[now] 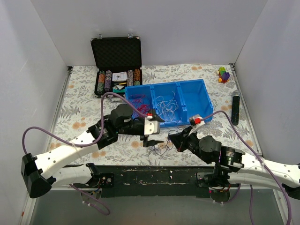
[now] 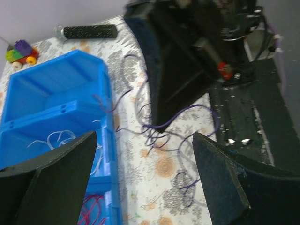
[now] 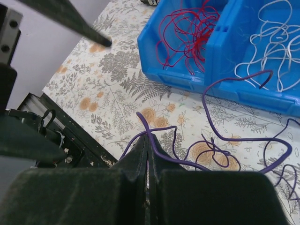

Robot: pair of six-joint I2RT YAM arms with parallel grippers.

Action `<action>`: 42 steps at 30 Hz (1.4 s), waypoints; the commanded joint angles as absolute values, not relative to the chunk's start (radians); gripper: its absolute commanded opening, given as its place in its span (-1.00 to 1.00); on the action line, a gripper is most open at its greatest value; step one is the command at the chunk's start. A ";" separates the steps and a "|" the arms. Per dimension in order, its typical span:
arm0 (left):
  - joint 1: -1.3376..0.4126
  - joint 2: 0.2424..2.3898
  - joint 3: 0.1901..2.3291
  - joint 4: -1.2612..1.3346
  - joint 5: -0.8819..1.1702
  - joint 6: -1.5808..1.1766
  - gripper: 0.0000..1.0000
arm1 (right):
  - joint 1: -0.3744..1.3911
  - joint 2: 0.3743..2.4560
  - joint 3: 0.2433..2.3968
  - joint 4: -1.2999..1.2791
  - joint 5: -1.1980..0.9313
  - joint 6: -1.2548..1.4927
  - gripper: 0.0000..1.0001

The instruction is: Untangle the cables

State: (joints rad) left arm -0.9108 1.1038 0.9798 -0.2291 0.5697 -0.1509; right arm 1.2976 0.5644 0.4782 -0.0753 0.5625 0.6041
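My right fingers (image 3: 93,197) close over the purple cable (image 3: 143,121), hiding its pinched stretch; my left fingers (image 2: 51,183) run off the wrist view's lower edge, like the blue bin (image 2: 47,79).

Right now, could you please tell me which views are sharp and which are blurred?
Top external view: evenly lit and sharp, though the purple cables are barely resolved. Left wrist view: soft all over, the blue bin smeared. Right wrist view: crisp on the red cables, only the left gripper near the lens dark and soft.
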 commanded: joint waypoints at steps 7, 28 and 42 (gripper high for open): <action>-0.977 1.006 0.842 -0.051 0.434 -0.330 0.62 | 1.304 0.611 0.629 0.002 0.466 0.511 -0.97; -0.874 1.016 0.723 0.029 0.528 -0.525 0.49 | 1.330 0.650 0.620 0.137 0.500 0.538 -0.97; -0.873 0.954 0.733 -0.133 0.565 -0.312 -1.00 | 1.333 0.568 0.661 0.032 0.581 0.492 -0.93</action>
State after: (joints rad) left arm -0.8753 1.0138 0.7174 -0.0196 0.5537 -0.4255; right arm 1.3247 0.6231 0.5873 0.0383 0.5182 0.5251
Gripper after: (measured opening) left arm 0.015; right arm 0.021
